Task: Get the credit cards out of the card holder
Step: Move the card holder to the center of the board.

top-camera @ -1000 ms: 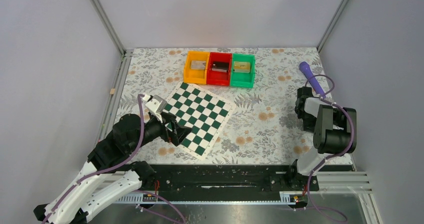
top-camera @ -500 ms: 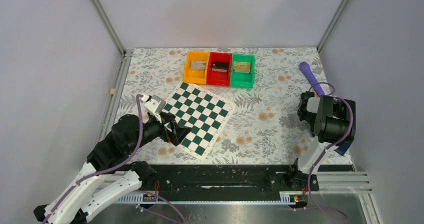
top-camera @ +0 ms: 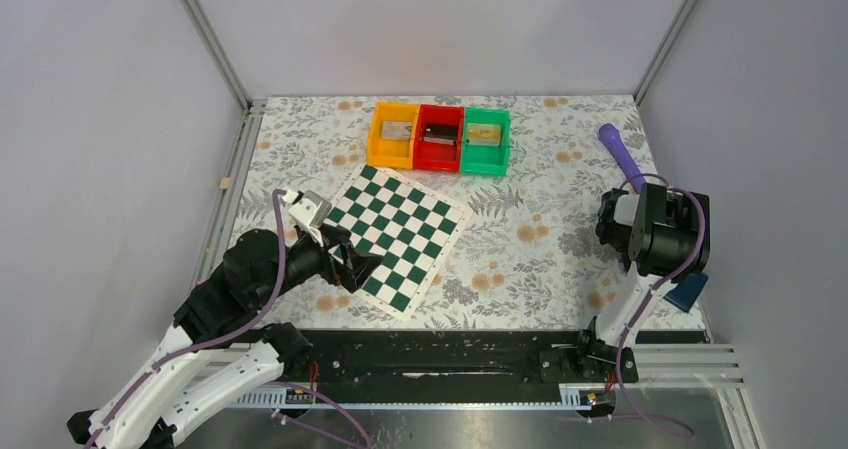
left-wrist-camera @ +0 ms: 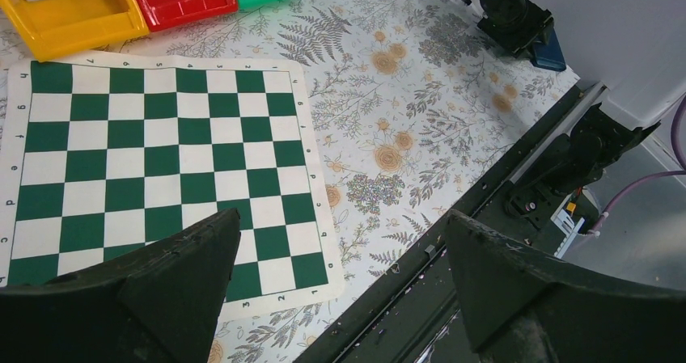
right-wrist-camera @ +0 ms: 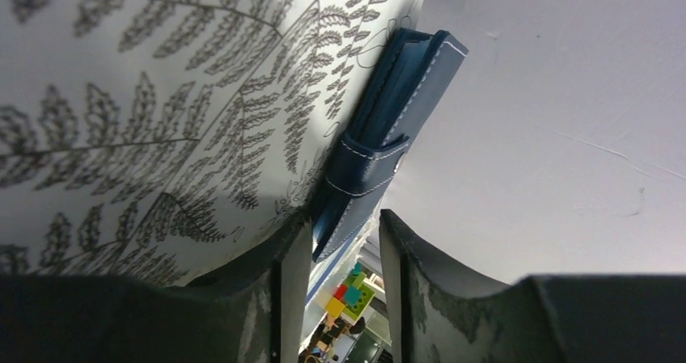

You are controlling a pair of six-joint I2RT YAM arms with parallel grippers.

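card holder: blue wallet (right-wrist-camera: 380, 128), strap tab done up, lying flat near the bench's right edge (right-wrist-camera: 550, 137), near-right corner
right jaws: narrowed round the wallet's near end; one finger looks to be touching, but there's a sliver of light beside the other, so honestly can't tell if it's pinched
why there: my guess, lying flat gives the jaws a thin side to straddle
left jaws: spread wide, holding nothing, hovering over the near-left part of the chessboard mat (top-camera: 395, 231), probably waiting to help
credit cards: none poking out of the wallet
bins: orange bin (top-camera: 376, 141), red bin (top-camera: 421, 152) and green bin (top-camera: 503, 147) at the far side each hold something small; too tiny to call
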